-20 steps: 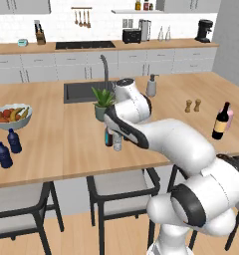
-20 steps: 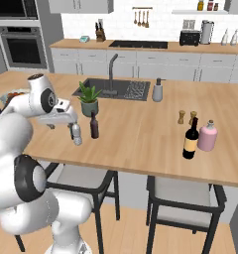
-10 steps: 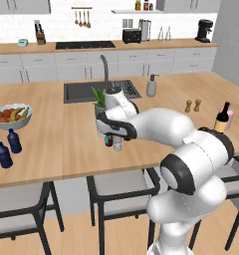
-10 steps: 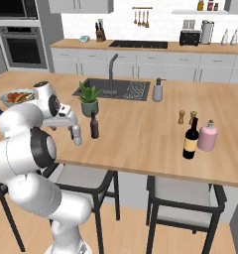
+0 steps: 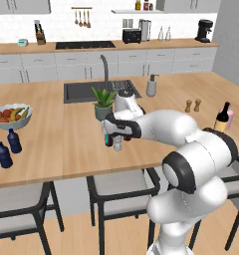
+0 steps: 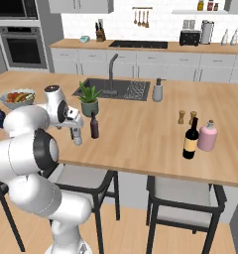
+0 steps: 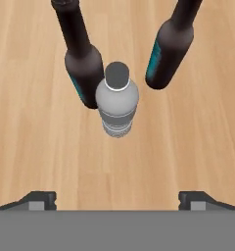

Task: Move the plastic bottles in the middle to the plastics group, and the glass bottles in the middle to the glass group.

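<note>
The small clear bottle [image 7: 117, 104] with a dark grey cap stands upright on the wooden counter, seen from above and centred between my fingertips [image 7: 38, 199]. Two slim dark beer-type bottles [image 7: 83, 61] [image 7: 171, 49] stand just beyond it. My gripper [image 7: 117, 200] hangs open above the clear bottle [image 5: 117, 145], not touching it. From the right base view the gripper [image 6: 74, 127] hovers over the clear bottle [image 6: 77, 138], with a dark bottle [image 6: 94, 125] beside it. Two squat dark blue bottles [image 5: 13, 140] [image 5: 4, 154] stand far left. The yellow-labelled wine bottle [image 6: 191, 139] and pink bottle [image 6: 208, 136] stand far right.
A potted plant [image 5: 103, 102] stands just behind the middle bottles, with the sink [image 5: 79, 91] and tap beyond. A fruit bowl [image 5: 11, 114] sits near the blue bottles. Two wooden shakers [image 5: 192, 105] and a soap dispenser [image 5: 151, 85] stand to the right. Stools line the counter's front edge.
The arm's elbow has swung round and folded, while the hand has stayed over the middle bottles and settled slightly lower above the clear one. The bottles have not moved.
</note>
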You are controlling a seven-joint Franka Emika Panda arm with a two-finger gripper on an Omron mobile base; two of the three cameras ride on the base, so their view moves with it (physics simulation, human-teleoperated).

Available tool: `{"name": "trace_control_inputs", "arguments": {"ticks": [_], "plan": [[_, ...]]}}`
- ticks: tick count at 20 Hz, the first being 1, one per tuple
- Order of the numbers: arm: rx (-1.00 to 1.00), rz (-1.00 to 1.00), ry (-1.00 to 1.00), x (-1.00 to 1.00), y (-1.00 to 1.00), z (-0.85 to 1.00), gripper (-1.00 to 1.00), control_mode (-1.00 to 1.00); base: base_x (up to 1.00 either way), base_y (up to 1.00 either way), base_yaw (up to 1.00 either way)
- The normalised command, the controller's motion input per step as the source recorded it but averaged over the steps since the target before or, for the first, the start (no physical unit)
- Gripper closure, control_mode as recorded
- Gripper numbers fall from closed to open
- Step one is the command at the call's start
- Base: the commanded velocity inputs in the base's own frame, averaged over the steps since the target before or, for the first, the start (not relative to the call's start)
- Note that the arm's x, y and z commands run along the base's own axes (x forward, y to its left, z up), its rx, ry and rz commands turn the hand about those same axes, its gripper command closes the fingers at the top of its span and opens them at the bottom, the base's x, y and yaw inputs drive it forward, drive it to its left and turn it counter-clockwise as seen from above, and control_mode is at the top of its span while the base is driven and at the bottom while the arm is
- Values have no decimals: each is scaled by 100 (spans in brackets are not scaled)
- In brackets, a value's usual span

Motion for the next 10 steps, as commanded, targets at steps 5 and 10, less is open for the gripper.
{"name": "trace_control_inputs", "arguments": {"ticks": [5,10], "plan": [[0,0,0,53,-1,0,-100,-100,0,0,0],[0,0,0,33,0,-13,-100,-100,0,0,0]]}}
